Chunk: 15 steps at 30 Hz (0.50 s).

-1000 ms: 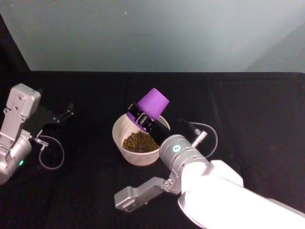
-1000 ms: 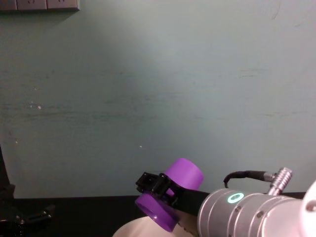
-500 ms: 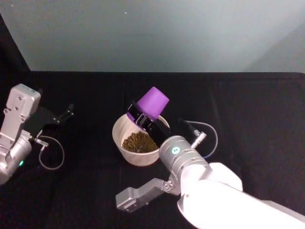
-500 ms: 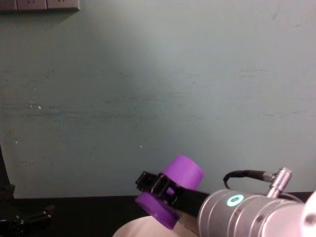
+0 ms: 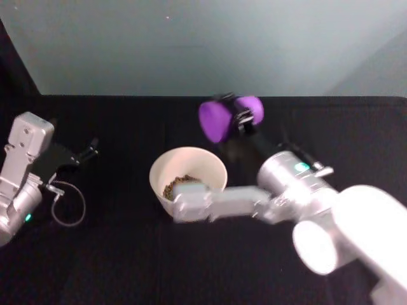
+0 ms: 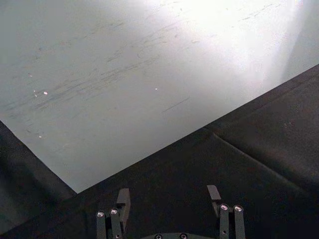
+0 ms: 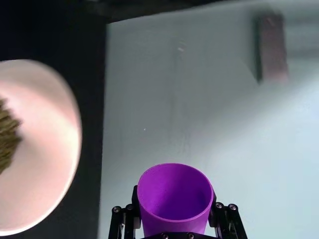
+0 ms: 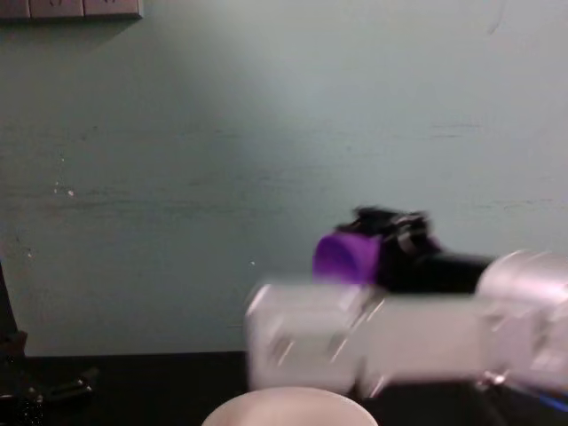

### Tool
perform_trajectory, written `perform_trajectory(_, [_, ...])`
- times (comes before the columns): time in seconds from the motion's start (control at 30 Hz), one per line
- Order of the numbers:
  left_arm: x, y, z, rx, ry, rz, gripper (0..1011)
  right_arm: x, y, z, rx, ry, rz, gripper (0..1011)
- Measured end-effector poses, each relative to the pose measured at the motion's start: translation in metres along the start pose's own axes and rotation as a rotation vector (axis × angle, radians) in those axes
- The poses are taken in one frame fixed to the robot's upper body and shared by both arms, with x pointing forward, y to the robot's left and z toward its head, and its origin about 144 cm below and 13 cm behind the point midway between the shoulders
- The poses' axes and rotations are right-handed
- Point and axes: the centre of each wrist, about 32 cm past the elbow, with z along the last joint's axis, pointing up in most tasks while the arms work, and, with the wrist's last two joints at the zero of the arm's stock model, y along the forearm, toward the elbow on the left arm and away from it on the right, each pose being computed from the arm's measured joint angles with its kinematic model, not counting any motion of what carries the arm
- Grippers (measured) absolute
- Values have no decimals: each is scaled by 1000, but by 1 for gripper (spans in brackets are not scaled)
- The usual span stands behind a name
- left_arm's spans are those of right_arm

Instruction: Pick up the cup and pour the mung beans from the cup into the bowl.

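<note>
The purple cup (image 5: 219, 121) lies on its side in the air, behind and to the right of the bowl (image 5: 155, 170), its mouth turned left. My right gripper (image 5: 239, 116) is shut on the cup. In the right wrist view the cup (image 7: 174, 196) looks empty inside, and the bowl (image 7: 47, 164) sits off to one side. Mung beans (image 5: 177, 187) lie heaped in the bowl's bottom. In the chest view the cup (image 8: 344, 258) hangs well above the bowl's rim (image 8: 284, 397). My left gripper (image 6: 168, 199) is parked open at the far left (image 5: 83, 152).
A black cloth (image 5: 114, 254) covers the table up to a pale wall (image 5: 203, 44). A loose grey cable (image 5: 67, 206) loops beside my left arm. My right forearm (image 5: 219, 202) crosses in front of the bowl.
My right arm has lifted the cup away from over the bowl, up and to the right, turning it from tipped mouth-down to lying sideways. The left arm has not moved.
</note>
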Motion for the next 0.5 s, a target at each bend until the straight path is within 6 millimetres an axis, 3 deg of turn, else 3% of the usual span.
perform_trajectory(0.23, [0,0,0,0,0,0,1000,-4,-8,-45,27,436,-83,731])
perform_trajectory(0.5, [0,0,0,0,0,0,1000,-26,-12,-87,89,926,-142,731])
